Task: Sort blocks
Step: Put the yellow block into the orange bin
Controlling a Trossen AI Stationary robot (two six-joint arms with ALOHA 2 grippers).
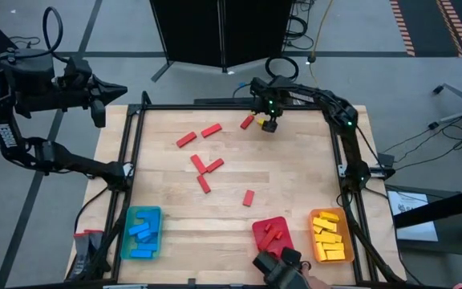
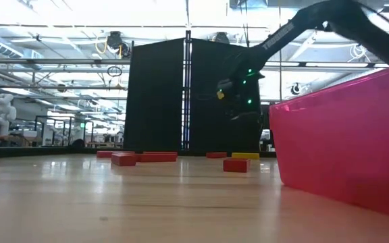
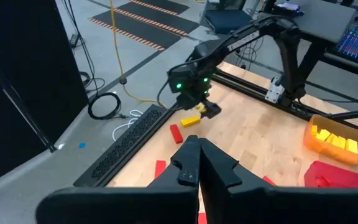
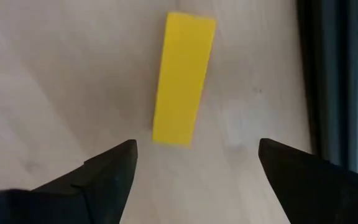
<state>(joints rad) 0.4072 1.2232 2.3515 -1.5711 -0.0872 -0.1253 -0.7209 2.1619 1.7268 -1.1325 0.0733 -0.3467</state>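
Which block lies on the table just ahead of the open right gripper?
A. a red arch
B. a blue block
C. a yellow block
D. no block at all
C: in the right wrist view a yellow block lies flat on the wood just beyond the right gripper, whose fingers stand wide apart and touch nothing.

A robotics lab or workshop: a wooden table (image 1: 295, 172) framed in black rails stands on a grey floor with hazard striping (image 1: 403, 28) and loose cables (image 1: 315, 32). Beyond the table's far edge rise black partitions (image 2: 181, 94), ceiling pipework, equipment racks and a white humanoid robot (image 2: 2, 111).
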